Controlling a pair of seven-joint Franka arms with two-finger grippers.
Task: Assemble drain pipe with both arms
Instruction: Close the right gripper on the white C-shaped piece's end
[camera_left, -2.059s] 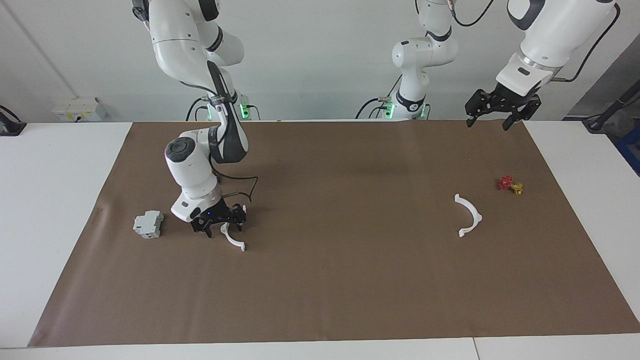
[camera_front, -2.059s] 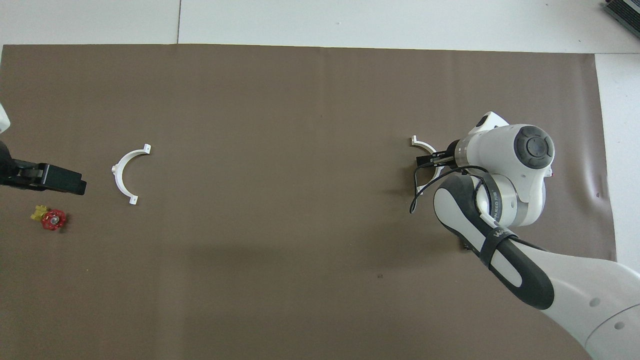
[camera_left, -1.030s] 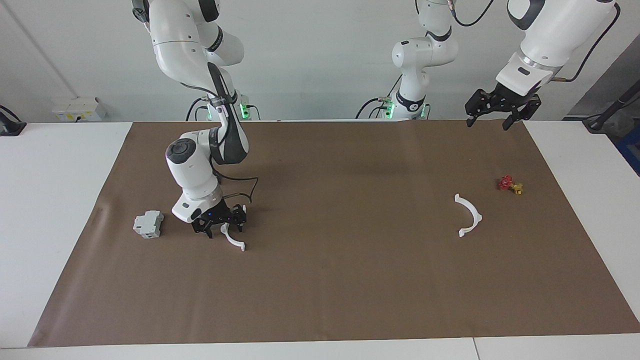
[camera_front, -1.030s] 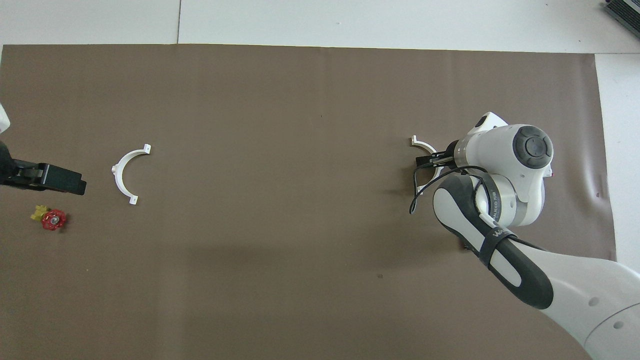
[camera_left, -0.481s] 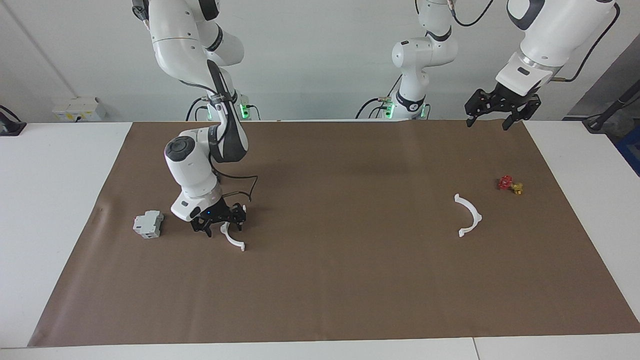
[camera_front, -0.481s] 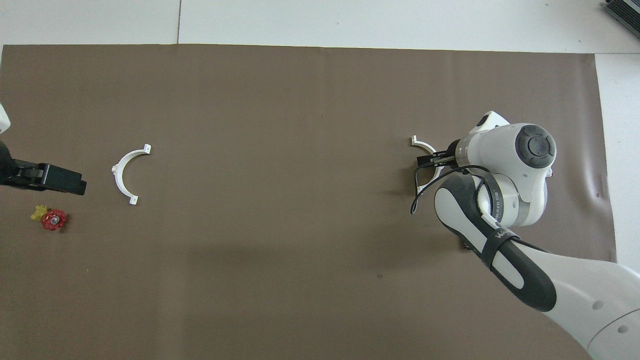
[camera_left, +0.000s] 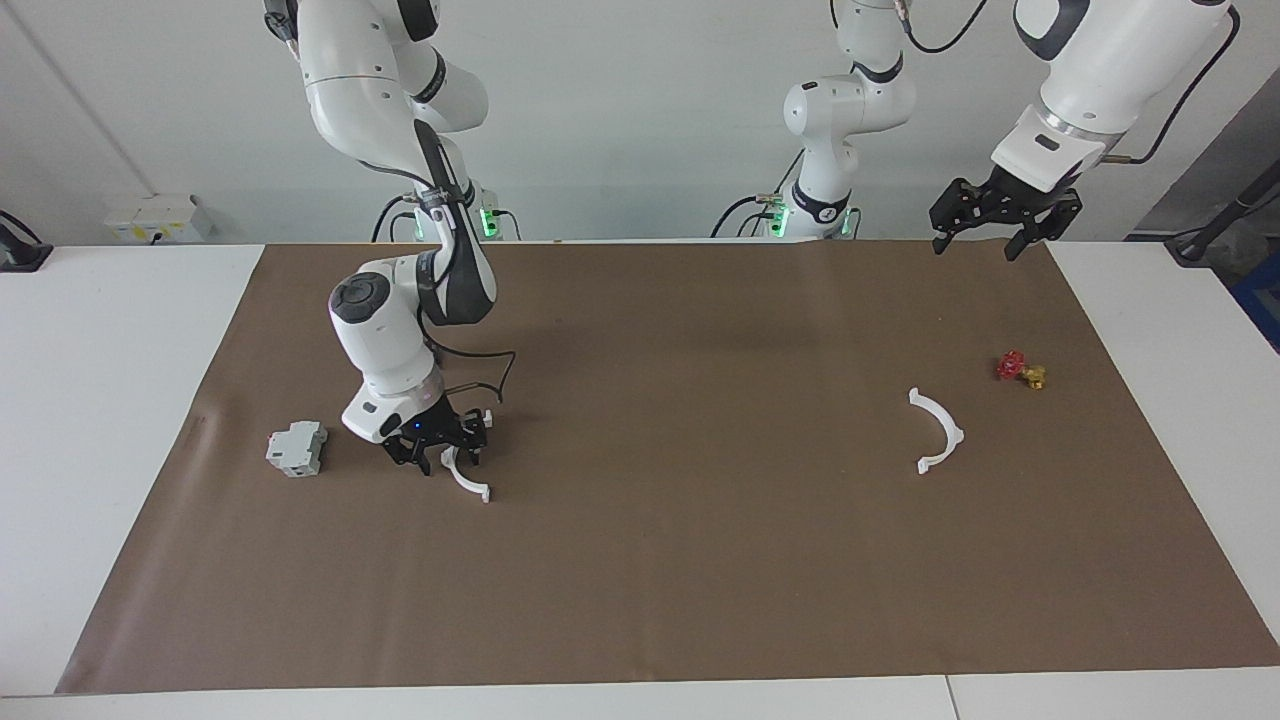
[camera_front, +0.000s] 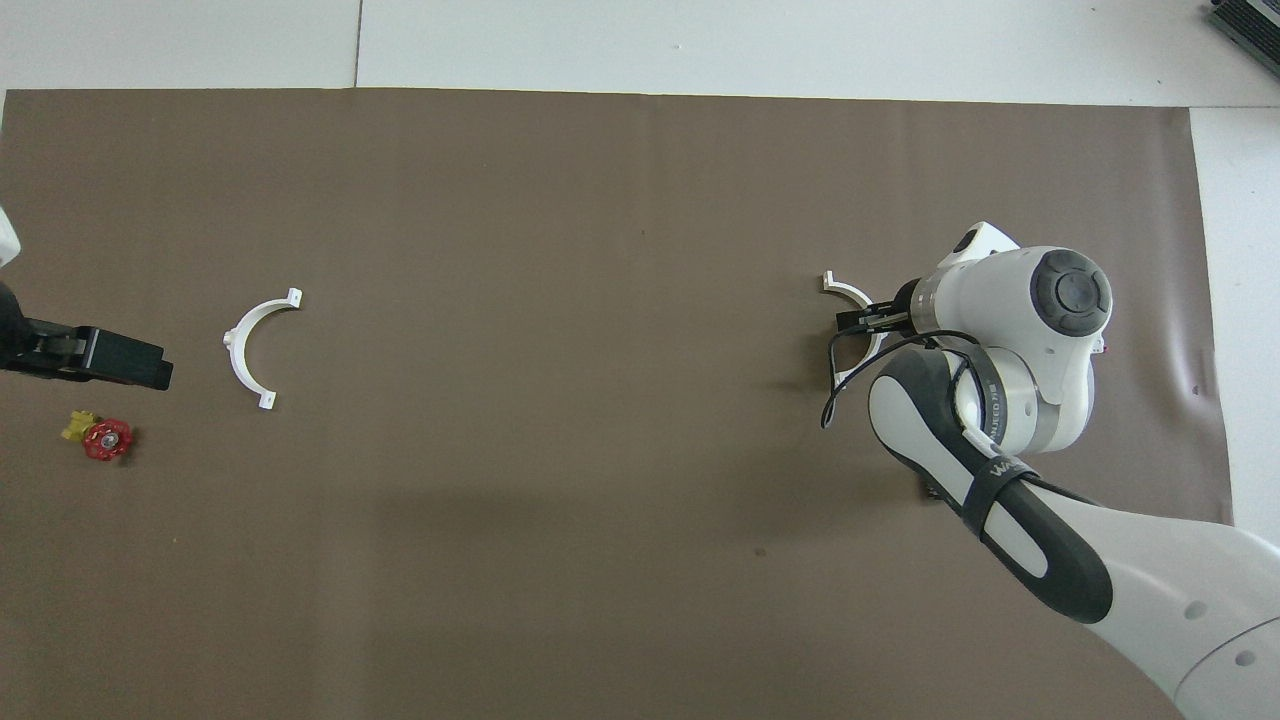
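So far the job has hardly begun. The drain pipe is in two white half rings, and they lie well apart on the brown mat (camera_left: 640, 560) that covers the surface.

One half ring (camera_left: 468, 478) lies toward the right arm's end, near a small grey block (camera_left: 297, 447). The right hand (camera_left: 438, 455) is down on this piece, with its fingers on either side of the white curve. I cannot tell if the fingers have it tight yet. The piece lies flat on the mat.

The other half ring (camera_left: 938, 431) lies toward the left arm's end, by itself. A little red and gold piece (camera_left: 1020, 371) sits near it, a bit nearer to the robots. The left hand (camera_left: 990, 232) waits up in the air over the mat's edge. Its fingers are spread wide and hold nothing.

I think a lot is left: pick up both halves, bring them together, and join them into one ring.

No boxes, bowls or trays show, so nothing sits inside anything.
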